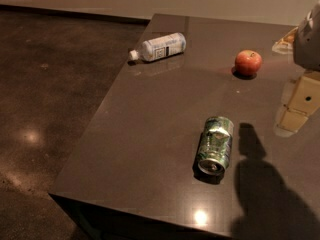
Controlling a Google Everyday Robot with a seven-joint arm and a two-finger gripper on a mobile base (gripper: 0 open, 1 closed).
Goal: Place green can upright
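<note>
From the green can (215,145) on the table (145,134), the bottle (159,47) lies at 11 o'clock, the apple (248,62) at 1. The gripper (302,101) is at 2.

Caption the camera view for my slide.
Green can lies sideways on the table; end effector at right edge; apple and bottle behind.

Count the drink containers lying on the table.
2. The green can lies on its side near the front edge; the bottle lies at the far left edge. The gripper hangs at the right, touching neither.
</note>
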